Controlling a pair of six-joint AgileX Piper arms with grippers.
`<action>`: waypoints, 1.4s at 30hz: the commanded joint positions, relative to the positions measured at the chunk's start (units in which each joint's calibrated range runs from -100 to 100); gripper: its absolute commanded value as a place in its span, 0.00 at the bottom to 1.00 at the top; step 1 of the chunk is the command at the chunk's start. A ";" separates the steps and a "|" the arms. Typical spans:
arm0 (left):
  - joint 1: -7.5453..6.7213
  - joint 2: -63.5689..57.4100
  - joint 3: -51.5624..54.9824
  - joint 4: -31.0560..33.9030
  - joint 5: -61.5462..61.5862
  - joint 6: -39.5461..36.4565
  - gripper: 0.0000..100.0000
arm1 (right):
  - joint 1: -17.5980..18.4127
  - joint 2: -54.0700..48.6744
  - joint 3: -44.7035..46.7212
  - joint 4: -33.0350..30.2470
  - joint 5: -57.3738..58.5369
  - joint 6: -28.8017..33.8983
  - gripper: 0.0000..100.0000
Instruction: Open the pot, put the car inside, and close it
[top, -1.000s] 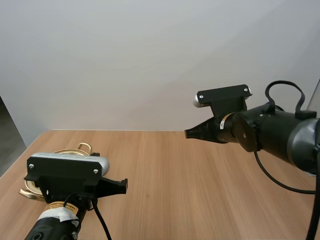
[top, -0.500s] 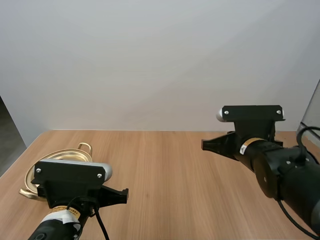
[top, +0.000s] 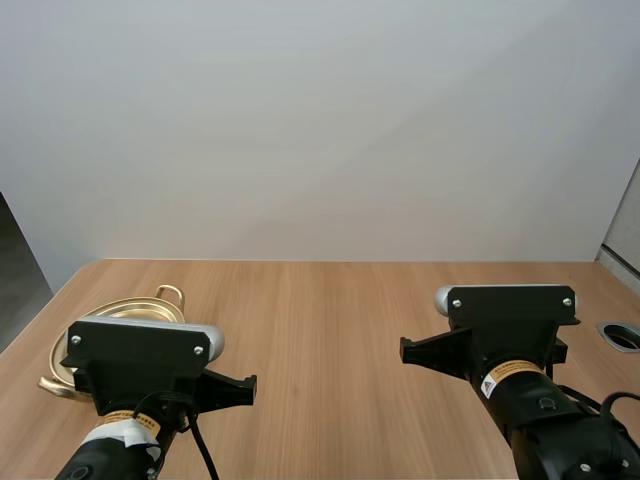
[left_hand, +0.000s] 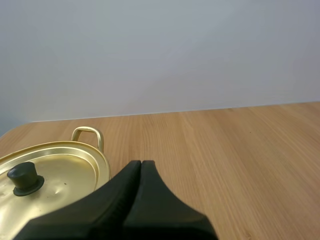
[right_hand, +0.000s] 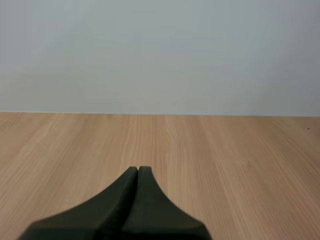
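1. Wooden table (top: 330, 330) runs beneath both arms, which are low at its near edge.
2. Left gripper (left_hand: 141, 162): fingers pressed together into one dark wedge, holding nothing.
3. Right gripper (right_hand: 138, 168): likewise closed and empty, over bare wood.
4. Just beyond the left gripper, the gold pot (top: 140, 306) sits at the table's left side, its lid (left_hand: 60, 177) on and the black knob (left_hand: 25, 177) upright.
5. Plain pale wall (top: 320, 130) behind.

Pot (top: 60, 358) at 8 o'clock on the table: gold metal, smooth, satin sheen | lid (left_hand: 55, 175): same gold metal, catching soft reflections | knob (left_hand: 25, 177): black, matt, looks plastic | table (top: 330, 330): pale wood grain, smooth, matt | left gripper (left_hand: 141, 162), right gripper (right_hand: 138, 169): black, matt, plastic-looking, faintly textured
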 joint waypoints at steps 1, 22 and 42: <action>0.00 0.00 0.00 0.09 0.03 -0.04 0.00 | 0.25 -1.83 0.48 -0.20 -0.02 0.05 0.00; 0.00 0.00 0.00 0.09 0.03 -0.04 0.00 | 1.25 -22.73 0.48 0.94 28.26 0.05 0.00; 0.00 0.00 0.00 0.09 0.03 -0.04 0.00 | 1.32 -22.73 0.48 5.67 36.39 0.05 0.00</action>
